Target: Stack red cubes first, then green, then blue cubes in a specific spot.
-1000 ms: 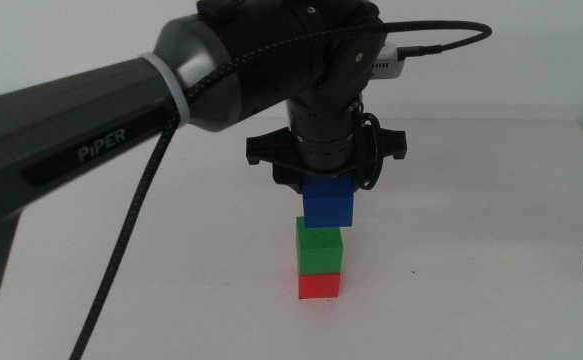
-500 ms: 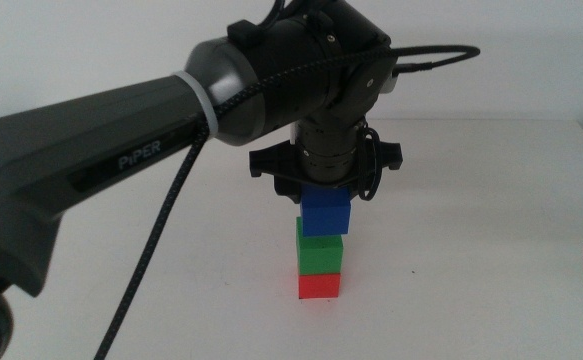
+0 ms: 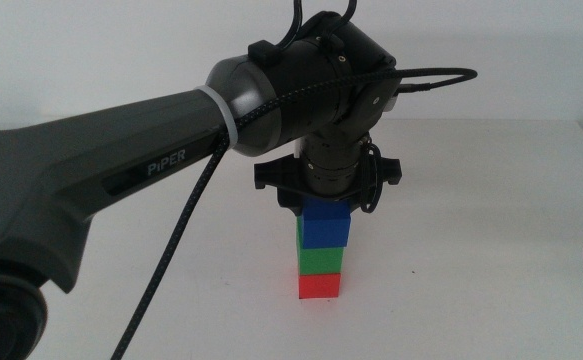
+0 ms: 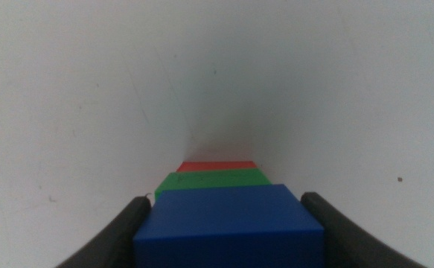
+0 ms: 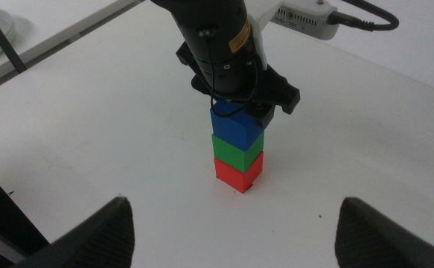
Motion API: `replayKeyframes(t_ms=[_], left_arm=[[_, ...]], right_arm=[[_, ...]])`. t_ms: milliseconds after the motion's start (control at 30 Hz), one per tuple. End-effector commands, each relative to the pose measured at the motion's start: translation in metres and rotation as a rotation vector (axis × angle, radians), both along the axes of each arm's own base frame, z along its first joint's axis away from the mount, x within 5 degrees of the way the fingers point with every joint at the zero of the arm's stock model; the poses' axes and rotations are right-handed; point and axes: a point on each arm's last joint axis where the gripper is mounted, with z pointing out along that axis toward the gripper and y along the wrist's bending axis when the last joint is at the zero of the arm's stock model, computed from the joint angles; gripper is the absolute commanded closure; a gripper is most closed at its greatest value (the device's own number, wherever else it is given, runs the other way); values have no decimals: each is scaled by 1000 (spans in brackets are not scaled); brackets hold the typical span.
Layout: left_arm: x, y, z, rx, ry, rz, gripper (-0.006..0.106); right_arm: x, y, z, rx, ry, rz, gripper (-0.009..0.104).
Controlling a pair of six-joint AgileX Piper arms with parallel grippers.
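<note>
Left gripper (image 4: pixel 228 223) looking down a three-cube stack on a white table (image 4: pixel 75 97).

The small matte dark-blue cube (image 4: pixel 230 223) fills the lower centre of the frame, sitting between the gripper's two dark jaws, which rise at the lower left and lower right and lie against its sides. Just above it in the frame a strip of the small matte green cube (image 4: pixel 213 179) shows, and above that a thinner strip of the small matte red cube (image 4: pixel 217 166). The three line up, edges nearly flush.
</note>
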Motion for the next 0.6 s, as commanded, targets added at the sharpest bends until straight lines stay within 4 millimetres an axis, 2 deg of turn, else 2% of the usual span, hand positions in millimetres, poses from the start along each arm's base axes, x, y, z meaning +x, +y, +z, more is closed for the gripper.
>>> replayKeyframes(t_ms=[0,567], left_arm=[[0,-1,5,-16,-9,3,98],[2,2,5,-21,0,1,98]], right_arm=[[0,0,0,-1,-13,0,4],[0,0,0,4,-9,-3,4]])
